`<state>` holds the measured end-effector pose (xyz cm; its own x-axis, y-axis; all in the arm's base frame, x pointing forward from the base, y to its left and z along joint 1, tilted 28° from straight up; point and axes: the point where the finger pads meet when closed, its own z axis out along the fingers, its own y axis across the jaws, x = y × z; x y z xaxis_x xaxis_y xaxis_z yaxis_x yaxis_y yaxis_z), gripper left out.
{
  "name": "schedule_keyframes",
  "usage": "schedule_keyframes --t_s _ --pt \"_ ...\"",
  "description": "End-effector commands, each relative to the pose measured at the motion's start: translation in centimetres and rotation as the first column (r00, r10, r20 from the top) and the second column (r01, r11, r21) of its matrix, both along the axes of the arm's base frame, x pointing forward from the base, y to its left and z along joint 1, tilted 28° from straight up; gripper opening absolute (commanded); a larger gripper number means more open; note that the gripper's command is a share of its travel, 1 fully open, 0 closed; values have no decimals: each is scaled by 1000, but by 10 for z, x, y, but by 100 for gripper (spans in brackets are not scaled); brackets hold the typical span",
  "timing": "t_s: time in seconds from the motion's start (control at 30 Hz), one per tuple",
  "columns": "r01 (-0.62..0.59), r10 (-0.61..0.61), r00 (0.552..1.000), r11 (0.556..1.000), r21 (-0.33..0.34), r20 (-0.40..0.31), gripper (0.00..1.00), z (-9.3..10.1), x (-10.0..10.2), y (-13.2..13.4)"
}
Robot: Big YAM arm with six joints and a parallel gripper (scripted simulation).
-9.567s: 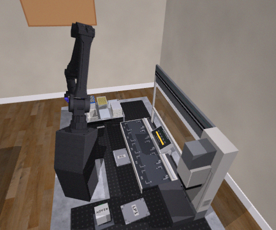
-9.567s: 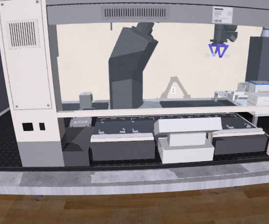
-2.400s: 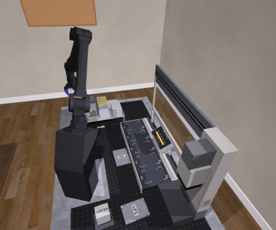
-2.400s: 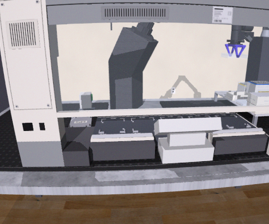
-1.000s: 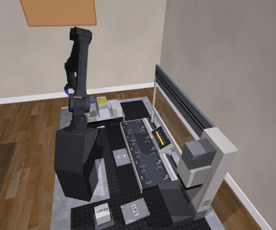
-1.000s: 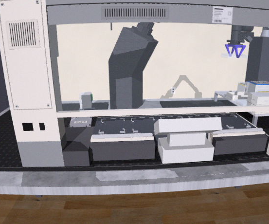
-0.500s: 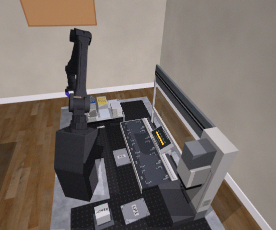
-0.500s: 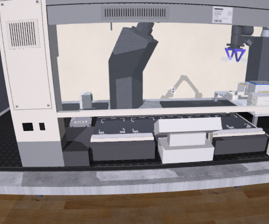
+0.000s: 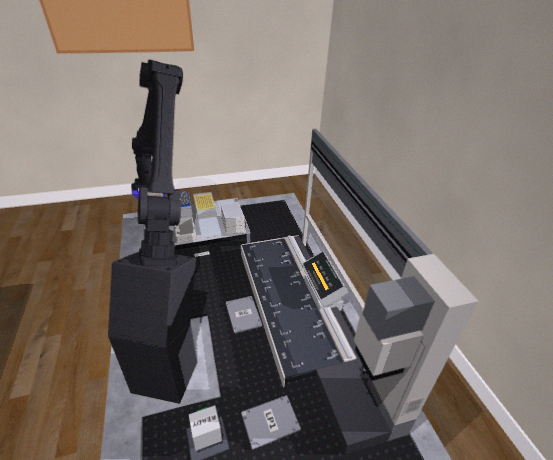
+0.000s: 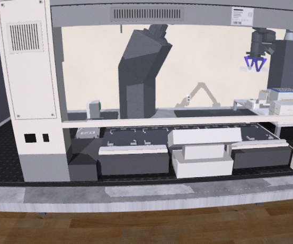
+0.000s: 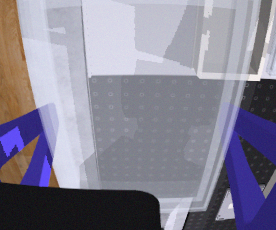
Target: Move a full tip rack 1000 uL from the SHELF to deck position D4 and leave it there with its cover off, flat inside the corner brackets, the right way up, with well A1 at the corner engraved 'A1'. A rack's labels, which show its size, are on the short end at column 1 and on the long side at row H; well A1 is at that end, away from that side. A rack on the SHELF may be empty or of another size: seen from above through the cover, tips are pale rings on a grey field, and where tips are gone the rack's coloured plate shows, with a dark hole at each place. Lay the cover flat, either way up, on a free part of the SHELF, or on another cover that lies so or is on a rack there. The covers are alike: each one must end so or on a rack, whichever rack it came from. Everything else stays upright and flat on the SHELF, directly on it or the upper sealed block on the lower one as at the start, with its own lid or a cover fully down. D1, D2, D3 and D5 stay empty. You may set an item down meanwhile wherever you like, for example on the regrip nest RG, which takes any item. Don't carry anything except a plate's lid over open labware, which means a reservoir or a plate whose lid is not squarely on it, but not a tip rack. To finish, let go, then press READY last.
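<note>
My gripper is shut on a clear tip-rack cover and holds it high above the shelf at the far right of the exterior view. The cover fills the wrist view between my blue fingers, and the shelf and dark mat show through it. In the top view only a blue bit of the gripper shows behind the arm. Below it on the shelf stands a blue-rimmed rack with a speckled top and no cover that I can see. A yellow-plated rack stands beside it. The deck holds no labware.
Other pale boxes and plates stand on the shelf. The regrip nest RG lies left of the deck. The READY button and the LP1 plate are at the front. The machine's frame and gantry stand to the right.
</note>
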<state>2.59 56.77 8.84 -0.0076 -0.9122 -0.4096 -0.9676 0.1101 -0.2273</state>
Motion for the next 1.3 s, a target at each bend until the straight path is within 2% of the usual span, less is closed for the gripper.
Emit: schedule_keyframes --t_s 0.0,0.1,0.17,0.3,0.33,0.4,0.6,0.67,0.77,0.87,0.9,0.97,1.17,1.2,1.27 --pt "3 -3 1000 999 52 0 0 13 8 21" --pt "3 -3 1000 997 79 0 0 24 9 26" --pt "3 -3 1000 998 58 0 0 9 10 27" --pt "3 -3 1000 998 55 0 0 5 11 28" --pt "7 -7 1000 999 54 -2 0 7 12 14" --pt "3 -3 1000 999 33 1 0 -9 13 20" --pt "3 -3 1000 998 56 1 0 -8 15 34" --pt "3 -3 1000 997 76 0 0 0 16 36" --pt "3 -3 1000 998 55 0 0 -16 18 37" --pt "3 -3 1000 999 55 0 0 -18 18 38" --pt "7 -7 1000 999 52 -1 0 -16 19 25" --pt "3 -3 1000 1000 31 1 0 -32 19 30" --pt "3 -3 1000 999 51 1 0 -33 22 43" --pt "3 -3 1000 998 67 1 0 -25 22 45" --pt "3 -3 1000 997 72 1 0 -25 23 47"
